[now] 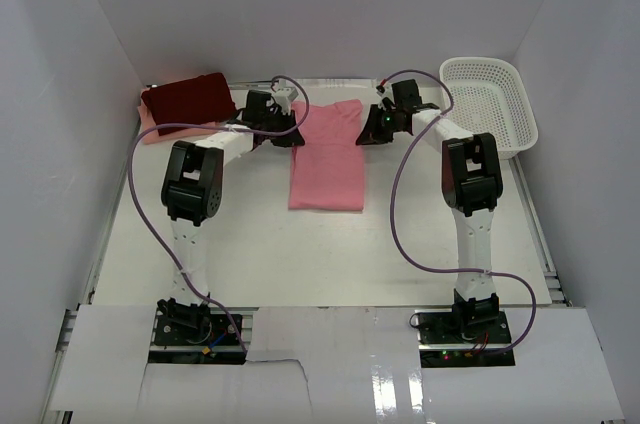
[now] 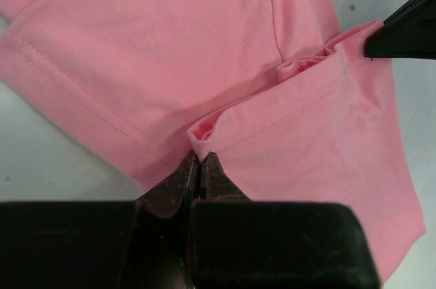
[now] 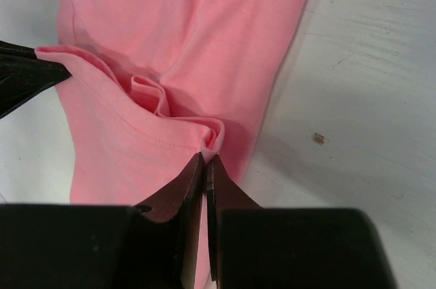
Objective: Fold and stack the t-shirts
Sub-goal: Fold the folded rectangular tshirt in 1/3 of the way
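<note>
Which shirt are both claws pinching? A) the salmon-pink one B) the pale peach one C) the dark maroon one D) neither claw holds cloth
A: the wrist views show the left claw and right claw each shut on a fold of the salmon-pink shirt; the dark maroon shirt lies apart at the far left.

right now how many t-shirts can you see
3: salmon-pink shirt mid-table; maroon shirt folded at far left; pale pink shirt mostly hidden under it. Others could lie hidden beneath.
</note>
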You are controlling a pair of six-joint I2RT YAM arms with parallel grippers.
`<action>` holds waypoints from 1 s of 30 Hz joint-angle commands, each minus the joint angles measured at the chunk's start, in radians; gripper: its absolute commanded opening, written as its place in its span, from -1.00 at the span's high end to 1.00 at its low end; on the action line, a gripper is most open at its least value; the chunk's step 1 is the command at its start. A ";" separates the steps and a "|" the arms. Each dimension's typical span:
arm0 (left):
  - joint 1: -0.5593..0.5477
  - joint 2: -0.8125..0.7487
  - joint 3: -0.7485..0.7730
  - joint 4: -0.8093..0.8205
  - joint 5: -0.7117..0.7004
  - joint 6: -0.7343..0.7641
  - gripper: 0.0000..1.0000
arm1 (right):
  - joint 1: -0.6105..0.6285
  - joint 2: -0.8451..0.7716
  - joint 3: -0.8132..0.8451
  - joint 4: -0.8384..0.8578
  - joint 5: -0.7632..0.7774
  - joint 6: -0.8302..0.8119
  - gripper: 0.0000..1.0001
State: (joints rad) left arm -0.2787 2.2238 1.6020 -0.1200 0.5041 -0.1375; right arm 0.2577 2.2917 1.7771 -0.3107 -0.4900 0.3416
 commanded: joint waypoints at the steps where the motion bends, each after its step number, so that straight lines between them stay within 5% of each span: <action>1: -0.004 -0.125 0.022 -0.001 -0.030 0.006 0.84 | 0.006 -0.064 0.056 -0.014 -0.024 0.010 0.85; 30: 0.045 -0.194 -0.060 0.039 -0.099 -0.039 0.88 | 0.020 -0.069 0.117 -0.036 -0.036 0.019 0.85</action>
State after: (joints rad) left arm -0.2428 2.1109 1.5452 -0.1116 0.4133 -0.1684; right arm 0.2752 2.2745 1.8652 -0.3431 -0.5201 0.3634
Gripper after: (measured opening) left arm 0.103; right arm 0.086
